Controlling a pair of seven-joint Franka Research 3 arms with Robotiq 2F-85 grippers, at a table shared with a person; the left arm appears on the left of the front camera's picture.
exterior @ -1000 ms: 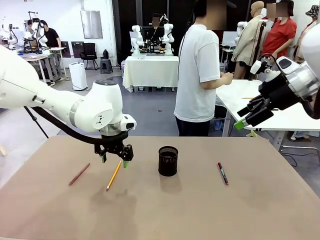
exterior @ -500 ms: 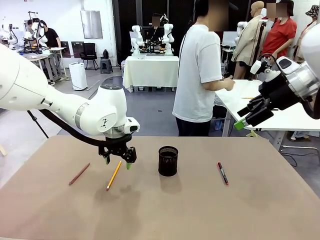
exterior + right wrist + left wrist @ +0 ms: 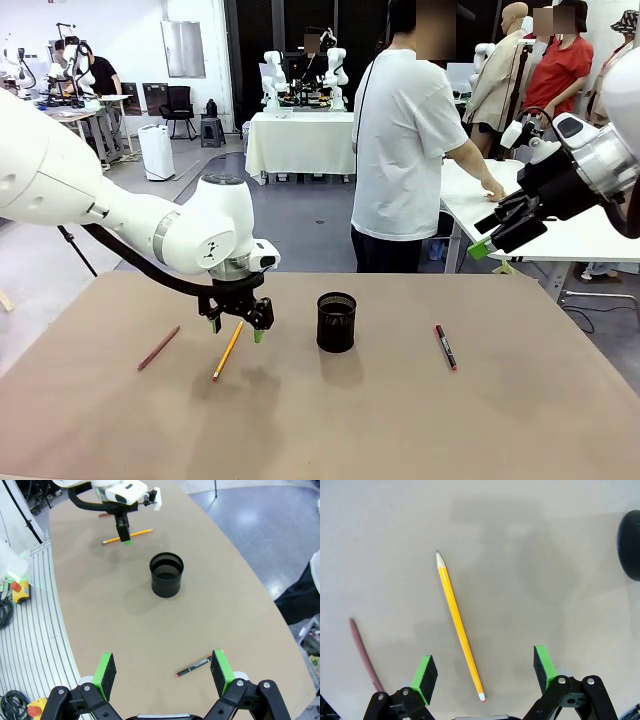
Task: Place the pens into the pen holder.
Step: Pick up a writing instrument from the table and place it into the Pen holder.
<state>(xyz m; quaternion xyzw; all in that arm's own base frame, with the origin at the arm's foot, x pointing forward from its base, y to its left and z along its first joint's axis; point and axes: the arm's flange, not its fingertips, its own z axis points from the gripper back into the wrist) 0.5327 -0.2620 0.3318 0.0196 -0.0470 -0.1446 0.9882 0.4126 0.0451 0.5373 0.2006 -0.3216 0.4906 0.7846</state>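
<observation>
A yellow-orange pencil [image 3: 228,350] [image 3: 458,624] [image 3: 127,535] lies on the brown table, with my left gripper [image 3: 237,328] [image 3: 485,673] open just above its far end, the pencil running between the green pads [image 3: 424,674]. To its left rests a reddish-brown pencil [image 3: 158,347] [image 3: 365,654]. The black mesh pen holder [image 3: 336,321] [image 3: 166,574] [image 3: 631,543] stands upright mid-table, empty. A black marker with red ends [image 3: 445,346] [image 3: 195,666] lies to its right. My right gripper [image 3: 500,232] [image 3: 164,674] hangs open, high above the table's right side, with nothing between its fingers.
A person in a white T-shirt [image 3: 405,150] stands beyond the far edge, turned toward another white table [image 3: 520,205] at the right. The brown table [image 3: 400,420] has bare surface in front and between the pens.
My left gripper has shifted slightly right and down over the yellow pencil. The person has reached a hand out onto the white table. The right arm has stayed still.
</observation>
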